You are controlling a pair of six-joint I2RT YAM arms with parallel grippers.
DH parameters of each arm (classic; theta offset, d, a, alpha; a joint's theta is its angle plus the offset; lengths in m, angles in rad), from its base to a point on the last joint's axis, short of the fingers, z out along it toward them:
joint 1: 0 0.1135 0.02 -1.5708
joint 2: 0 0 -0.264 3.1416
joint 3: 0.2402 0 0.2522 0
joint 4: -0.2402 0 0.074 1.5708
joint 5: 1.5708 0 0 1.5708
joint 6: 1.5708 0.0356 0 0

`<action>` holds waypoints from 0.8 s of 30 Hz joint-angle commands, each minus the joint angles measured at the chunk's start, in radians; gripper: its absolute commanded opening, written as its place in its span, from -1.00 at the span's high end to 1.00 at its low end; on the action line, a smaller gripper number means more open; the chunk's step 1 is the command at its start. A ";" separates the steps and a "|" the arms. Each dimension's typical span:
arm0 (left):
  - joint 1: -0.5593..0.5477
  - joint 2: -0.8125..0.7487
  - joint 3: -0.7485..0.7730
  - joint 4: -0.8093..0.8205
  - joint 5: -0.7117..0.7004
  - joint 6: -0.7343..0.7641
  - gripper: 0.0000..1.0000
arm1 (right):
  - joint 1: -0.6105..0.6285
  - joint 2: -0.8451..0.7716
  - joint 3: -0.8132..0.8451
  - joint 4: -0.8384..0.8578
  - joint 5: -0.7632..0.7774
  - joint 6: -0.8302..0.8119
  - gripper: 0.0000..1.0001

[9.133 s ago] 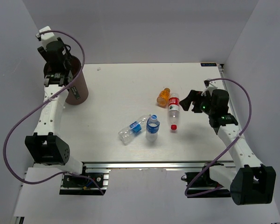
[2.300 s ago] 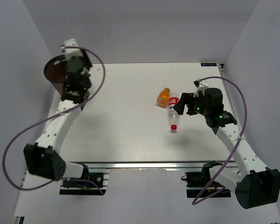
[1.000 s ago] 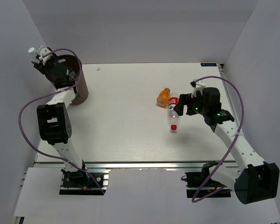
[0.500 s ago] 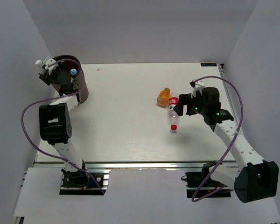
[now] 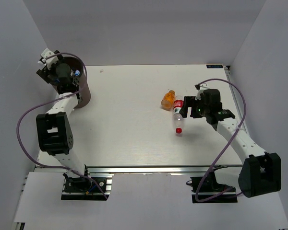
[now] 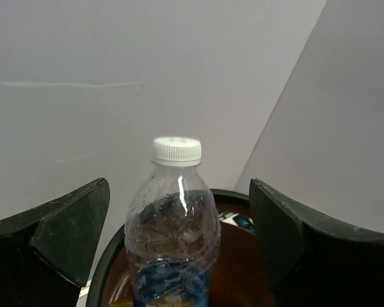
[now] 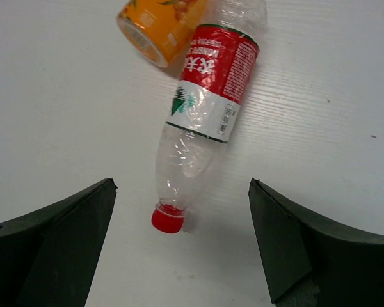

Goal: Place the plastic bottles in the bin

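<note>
Over by the right gripper [image 7: 180, 187], the step to get right looks like the pickup of the red-labelled bottle [image 7: 208, 83], which lies on the table [image 7: 64, 115] with the orange bottle [image 7: 157, 29] touching its base end. Come down astride the labelled body, across its length, away from the tapering neck and the orange one. Its fingers are spread wide, touching nothing. The left gripper [image 6: 178, 230] is equally wide over the bin [image 6: 233, 194], with a clear bottle [image 6: 173, 192] free between its fingers.
</note>
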State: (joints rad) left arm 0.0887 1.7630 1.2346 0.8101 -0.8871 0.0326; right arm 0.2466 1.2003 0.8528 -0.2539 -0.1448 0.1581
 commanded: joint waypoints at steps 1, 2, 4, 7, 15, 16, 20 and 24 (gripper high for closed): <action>-0.006 -0.129 0.071 -0.164 0.030 -0.082 -0.96 | 0.013 0.048 0.034 0.037 0.103 0.061 -0.79; -0.006 -0.143 0.078 -0.184 0.042 -0.088 -0.96 | 0.031 0.064 0.035 0.038 0.128 0.070 -0.79; -0.006 -0.171 0.109 -0.230 0.045 -0.088 -0.96 | 0.069 0.126 0.045 0.036 0.214 0.072 -0.79; -0.004 -0.191 0.158 -0.323 0.034 -0.097 -0.96 | 0.111 0.169 0.055 0.048 0.298 0.093 -0.79; -0.006 -0.360 0.198 -0.631 0.092 -0.313 -0.96 | 0.172 0.324 0.008 0.147 0.398 0.207 -0.79; -0.006 -0.381 0.201 -0.685 0.121 -0.350 -0.96 | 0.175 0.338 0.009 0.145 0.410 0.213 -0.79; -0.006 -0.468 0.198 -0.916 0.399 -0.520 -0.96 | 0.178 0.399 -0.014 0.191 0.435 0.239 -0.71; -0.012 -0.537 0.100 -0.980 0.786 -0.606 -0.96 | 0.178 0.420 -0.029 0.238 0.458 0.233 -0.62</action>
State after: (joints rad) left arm 0.0845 1.2690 1.3907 -0.0204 -0.4496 -0.4488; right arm 0.4202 1.6176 0.8387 -0.0914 0.2592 0.3706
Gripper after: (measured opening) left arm 0.982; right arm 0.819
